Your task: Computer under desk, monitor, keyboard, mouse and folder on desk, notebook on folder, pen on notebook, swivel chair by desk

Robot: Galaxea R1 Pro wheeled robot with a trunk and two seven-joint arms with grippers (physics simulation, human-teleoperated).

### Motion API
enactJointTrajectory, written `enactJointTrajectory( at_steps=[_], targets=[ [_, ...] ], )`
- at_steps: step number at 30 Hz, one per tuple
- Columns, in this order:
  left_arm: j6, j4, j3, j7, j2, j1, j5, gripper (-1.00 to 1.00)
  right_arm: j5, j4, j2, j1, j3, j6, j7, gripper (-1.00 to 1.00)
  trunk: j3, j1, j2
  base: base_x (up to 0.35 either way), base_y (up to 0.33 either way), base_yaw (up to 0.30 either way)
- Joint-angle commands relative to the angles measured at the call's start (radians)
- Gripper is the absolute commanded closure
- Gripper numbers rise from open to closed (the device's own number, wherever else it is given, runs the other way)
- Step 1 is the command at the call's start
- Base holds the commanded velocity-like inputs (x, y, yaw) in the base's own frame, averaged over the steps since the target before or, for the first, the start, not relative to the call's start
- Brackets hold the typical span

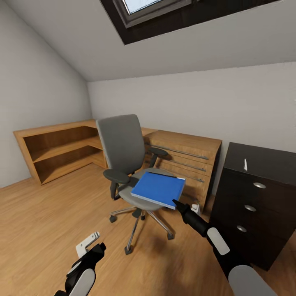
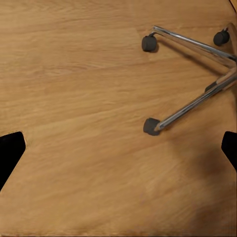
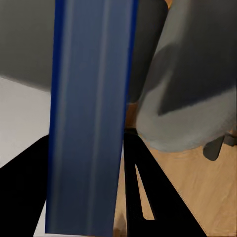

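The swivel chair (image 1: 122,153) stands mid-room on the wood floor, grey seat and back facing me. A bright blue folder (image 1: 158,189) hangs tilted over the seat's front right part. My right gripper (image 1: 176,203) is shut on the folder's near corner. In the right wrist view the folder's blue edge (image 3: 91,118) runs between the two black fingers (image 3: 148,197), with the grey seat (image 3: 192,89) behind it. At the right stands the desk's black drawer unit (image 1: 250,205), and the white pen (image 1: 245,164) rests on its top. My left gripper (image 1: 98,248) hovers low over the floor, open and holding nothing.
A wooden chest of drawers (image 1: 185,160) sits behind the chair, close to the black drawer unit. A low wooden shelf (image 1: 61,150) runs along the left wall. The chair's chrome legs and castors (image 2: 151,126) lie near my left gripper (image 2: 121,148). Open floor stretches to the left.
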Motion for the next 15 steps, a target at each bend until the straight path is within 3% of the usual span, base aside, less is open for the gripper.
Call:
enactJointTrajectory(
  at_steps=[1,8,15],
  targets=[
    [0.005,-0.001,-0.002,0.007,0.001,-0.001,0.003,-1.00,-0.006,0.000,0.000,-0.001,-0.002,0.008,0.005,1.00,0.002,-0.005,0.007,-0.336,0.000,0.000],
    [0.005,0.000,-0.002,0.007,0.001,-0.001,0.004,-1.00,-0.003,0.006,-0.004,-0.001,-0.002,0.008,0.089,1.00,0.024,-0.032,0.056,-0.314,-0.044,0.000],
    [0.005,0.000,-0.002,0.007,0.001,-0.001,0.004,-1.00,-0.012,0.010,-0.002,0.001,-0.004,0.011,0.106,1.00,0.046,-0.058,0.105,-0.046,-0.009,0.000]
  ],
)
